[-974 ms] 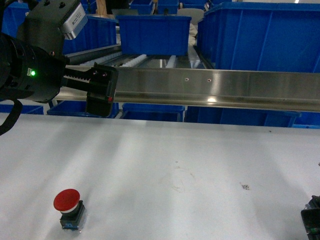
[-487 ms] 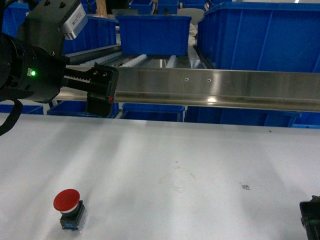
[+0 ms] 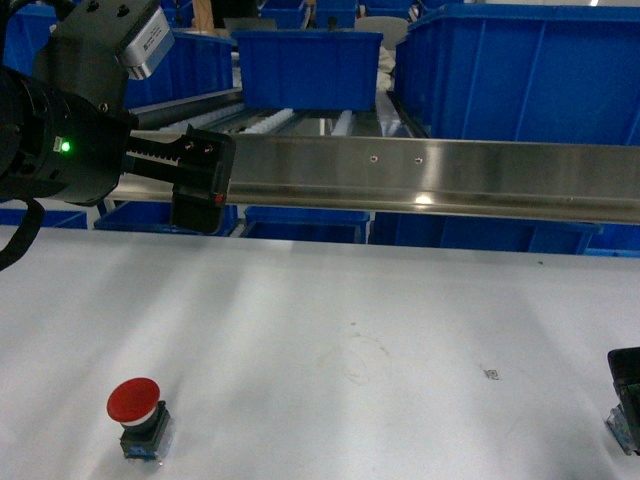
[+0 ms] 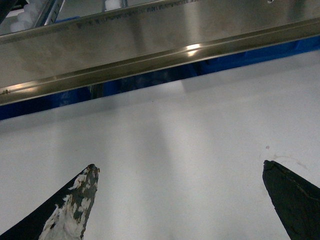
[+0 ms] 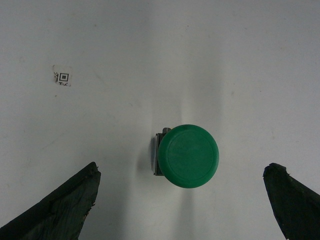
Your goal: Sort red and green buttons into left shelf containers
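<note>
The red button (image 3: 133, 401), a round red cap on a black-and-blue block, stands on the white table at the front left. The green button (image 5: 188, 156) sits upright on the table, level with the tips of my open right gripper (image 5: 183, 167) and touching neither finger. That gripper shows only as a dark shape (image 3: 627, 372) at the head view's right edge. My left gripper (image 4: 179, 166) is open and empty, held high near the steel rail (image 3: 420, 175), far from the red button. Blue containers (image 3: 308, 68) stand on the shelf behind the rail.
A large blue tote (image 3: 520, 75) fills the back right, and more totes (image 3: 300, 222) sit below the rail. A small printed square marker (image 5: 63, 77) lies on the table left of the green button. The left arm's bulky body (image 3: 60, 120) fills the upper left.
The right gripper's dark shape has shifted upward along the head view's right edge. The left arm and the red button have not moved.
</note>
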Tool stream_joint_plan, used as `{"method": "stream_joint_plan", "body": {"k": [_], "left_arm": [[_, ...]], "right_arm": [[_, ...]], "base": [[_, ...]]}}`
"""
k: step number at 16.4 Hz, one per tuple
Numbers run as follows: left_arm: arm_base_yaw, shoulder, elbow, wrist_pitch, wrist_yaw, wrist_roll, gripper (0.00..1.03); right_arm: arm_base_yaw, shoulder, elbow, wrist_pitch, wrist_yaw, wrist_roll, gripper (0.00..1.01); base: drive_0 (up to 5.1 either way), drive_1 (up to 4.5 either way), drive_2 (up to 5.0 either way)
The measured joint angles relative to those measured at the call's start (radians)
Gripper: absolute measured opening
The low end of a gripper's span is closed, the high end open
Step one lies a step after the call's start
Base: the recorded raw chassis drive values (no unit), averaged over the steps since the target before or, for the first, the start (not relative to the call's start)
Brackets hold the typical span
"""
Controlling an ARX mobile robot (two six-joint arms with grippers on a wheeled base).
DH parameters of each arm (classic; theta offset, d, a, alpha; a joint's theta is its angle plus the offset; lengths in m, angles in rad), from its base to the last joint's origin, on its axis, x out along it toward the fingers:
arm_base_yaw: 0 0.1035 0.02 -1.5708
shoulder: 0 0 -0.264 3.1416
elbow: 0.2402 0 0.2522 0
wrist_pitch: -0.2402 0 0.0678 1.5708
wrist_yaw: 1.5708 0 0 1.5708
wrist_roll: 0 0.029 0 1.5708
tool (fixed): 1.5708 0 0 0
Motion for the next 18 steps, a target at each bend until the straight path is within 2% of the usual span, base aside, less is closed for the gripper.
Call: {"method": "stream_joint_plan", "body": {"k": [5,7,9,13,18], "left_arm": [[0.000,0.000,0.000,0.000,0.000,0.000,0.98],[0.000,0.000,0.000,0.000,0.000,0.000,0.98],[0.000,0.000,0.000,0.000,0.000,0.000,0.98],[0.000,0.000,0.000,0.000,0.000,0.000,0.98],[0.000,0.000,0.000,0.000,0.000,0.000,0.98]], "right_arm": [[0.000,0.000,-0.001,0.001,0.004,0.013,0.98],[0.014,0.033,-0.008,0.020,0.018,0.028,0.98],[0.044,0.046,-0.055,0.040,0.018,0.061,0.98],[0.099,0.047,-0.085,0.080,0.083,0.107,0.98],[0.103,-0.043,-0.129,0.099,0.141,0.151,0.98]], "base": [[0.0,0.00,0.0],[0.0,0.00,0.0],[0.0,0.00,0.0],[0.0,0.00,0.0],[0.0,0.00,0.0]]}}
